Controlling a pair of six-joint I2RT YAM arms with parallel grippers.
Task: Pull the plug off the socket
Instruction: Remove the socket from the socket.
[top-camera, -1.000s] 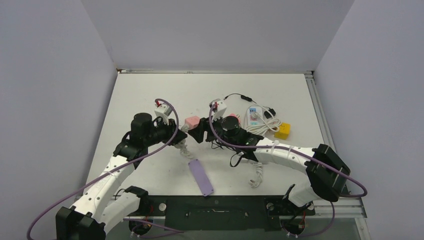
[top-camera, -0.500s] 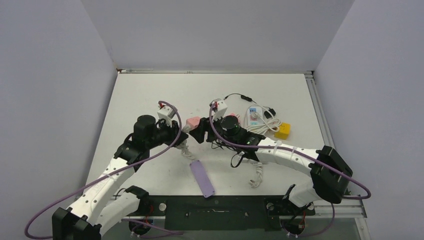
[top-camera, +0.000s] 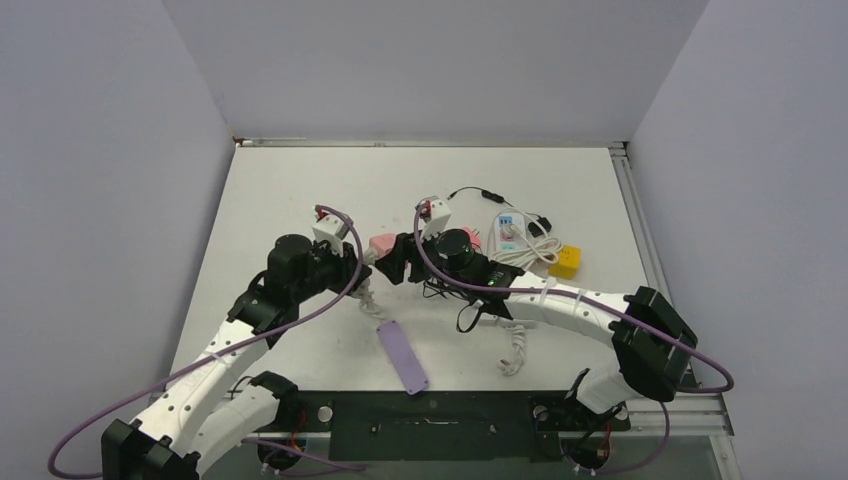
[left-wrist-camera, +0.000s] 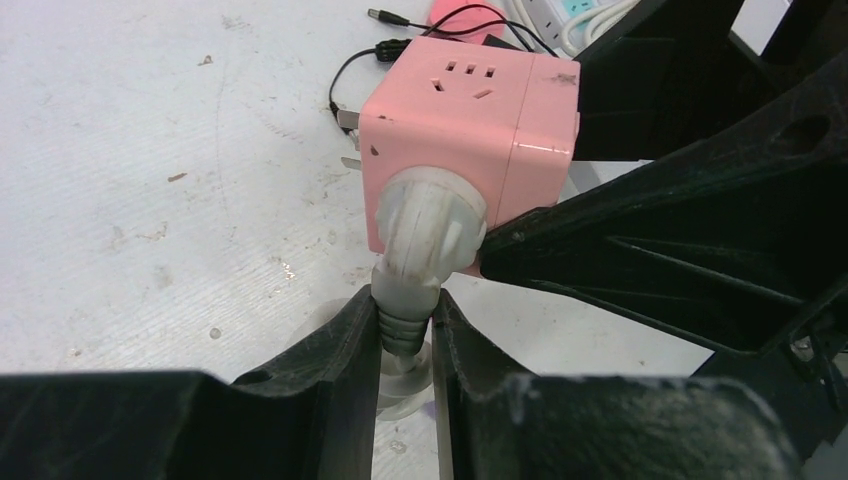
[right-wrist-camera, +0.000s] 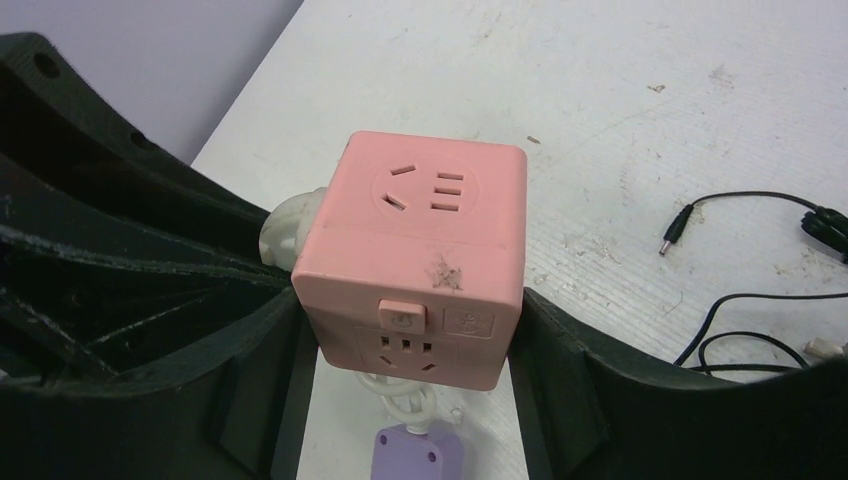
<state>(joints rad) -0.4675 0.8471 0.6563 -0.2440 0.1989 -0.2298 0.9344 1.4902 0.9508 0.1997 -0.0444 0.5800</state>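
What hides around the pink socket cube (left-wrist-camera: 465, 140)

In the left wrist view, the pins of the plug (left-wrist-camera: 425, 225) are tucked inside the cube. Its cord (left-wrist-camera: 402, 380) slips out of sight below the cube, inside the left gripper (left-wrist-camera: 405, 330). The white power strip (left-wrist-camera: 590, 10) above the cube is cut by the top edge. In the right wrist view, most of the plug hides behind the cube's left side, and the purple block (right-wrist-camera: 420, 455) under the cube is cut by the bottom edge. From above, the plug beside the cube is too small to make out.
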